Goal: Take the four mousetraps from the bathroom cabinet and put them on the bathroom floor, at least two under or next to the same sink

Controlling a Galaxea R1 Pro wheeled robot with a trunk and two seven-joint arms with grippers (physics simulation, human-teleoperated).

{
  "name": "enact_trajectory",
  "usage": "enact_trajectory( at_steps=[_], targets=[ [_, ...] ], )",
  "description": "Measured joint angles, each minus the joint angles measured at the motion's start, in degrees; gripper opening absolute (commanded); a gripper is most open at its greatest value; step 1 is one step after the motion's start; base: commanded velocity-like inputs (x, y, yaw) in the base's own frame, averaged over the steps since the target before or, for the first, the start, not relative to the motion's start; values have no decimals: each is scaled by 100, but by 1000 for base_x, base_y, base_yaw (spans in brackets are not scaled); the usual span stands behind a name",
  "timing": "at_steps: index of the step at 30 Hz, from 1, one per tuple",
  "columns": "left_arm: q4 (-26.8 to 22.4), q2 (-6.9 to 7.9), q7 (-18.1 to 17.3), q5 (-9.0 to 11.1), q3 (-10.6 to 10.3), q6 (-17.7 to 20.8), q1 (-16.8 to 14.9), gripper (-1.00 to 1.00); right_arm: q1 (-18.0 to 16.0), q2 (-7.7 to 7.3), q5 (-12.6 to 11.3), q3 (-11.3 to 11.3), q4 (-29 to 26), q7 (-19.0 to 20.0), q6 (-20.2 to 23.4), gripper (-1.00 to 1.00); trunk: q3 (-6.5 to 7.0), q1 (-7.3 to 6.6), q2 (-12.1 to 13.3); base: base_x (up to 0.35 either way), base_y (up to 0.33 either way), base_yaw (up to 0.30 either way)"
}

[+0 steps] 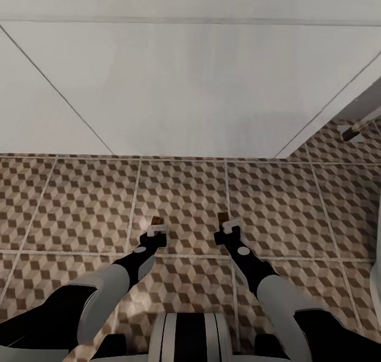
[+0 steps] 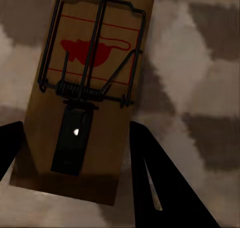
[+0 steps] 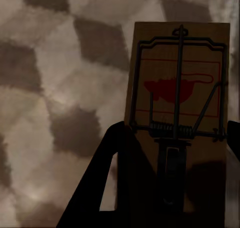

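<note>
1. While both arms reach forward and low over the bathroom floor [image 1: 185,192], the left hand [image 1: 157,229] holds one mousetrap [image 1: 156,221] by its near end, and the right hand [image 1: 231,225] holds a second mousetrap [image 1: 223,217] in the same way.
2. In the left wrist view the dark fingers [image 2: 165,183] stand at the two long edges of the brown board [image 2: 95,88], narrow on it. In the right wrist view the fingers [image 3: 125,178] also grip the rear part of the board [image 3: 175,98].
3. The large white body [image 1: 190,87] above the tiles has a flat face and sharp edges. I think it is the sink, but from here I cannot be sure.
4. I judge the step in hand to be the placing of these two traps on the tiles beside that body.
5. To do it well, bring each hand lower until the board is nearly flat on the tile, wire side up, and only then let the fingers go wide. A drop from height could flip the small board or make it slide away.
6. Put both traps close to the white front, on the same tiled surface, and apart from each other.
7. Lift the hands straight up afterwards, so that a finger does not drag a board.
</note>
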Motion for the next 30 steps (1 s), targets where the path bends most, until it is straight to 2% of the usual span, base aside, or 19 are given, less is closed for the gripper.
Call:
enact_trajectory(
  at_steps=[6,24,30],
  targets=[
    [2,0,-1,0,0,0,1,-100,-1,3,0,3,-2,3,2,-100,0,2,0,116,0,0],
    [7,0,-2,5,0,0,3,-100,0,3,0,8,2,4,9,-100,0,2,0,8,0,0],
    [7,0,-2,5,0,0,2,-100,0,5,0,9,5,4,9,-100,0,1,0,151,0,0]
  ],
)
